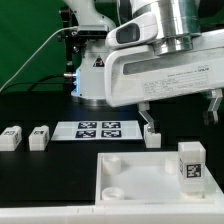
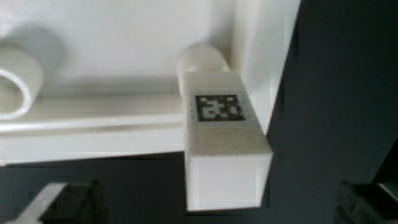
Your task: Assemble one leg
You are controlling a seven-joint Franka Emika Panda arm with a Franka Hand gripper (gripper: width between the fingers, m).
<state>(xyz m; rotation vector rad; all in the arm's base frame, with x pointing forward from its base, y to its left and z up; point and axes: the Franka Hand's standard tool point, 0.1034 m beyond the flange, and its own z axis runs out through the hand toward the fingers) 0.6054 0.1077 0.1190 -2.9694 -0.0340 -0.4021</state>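
One leg (image 1: 191,163), a small white block with a black-and-white tag, stands upright in a corner socket of the large white tray-like piece (image 1: 130,182) at the exterior view's right. My gripper (image 1: 180,120) hangs above it, open and empty, with its fingers spread wide to either side. In the wrist view the same leg (image 2: 221,120) stands in the socket between my dark fingertips (image 2: 64,202), which do not touch it. Three more legs lie on the black table: two at the exterior view's left (image 1: 11,137) (image 1: 39,136) and one near the tray's far edge (image 1: 152,135).
The marker board (image 1: 98,129) lies flat on the table between the loose legs. The arm's base (image 1: 90,80) stands behind it. Another round socket (image 2: 15,80) of the tray shows in the wrist view.
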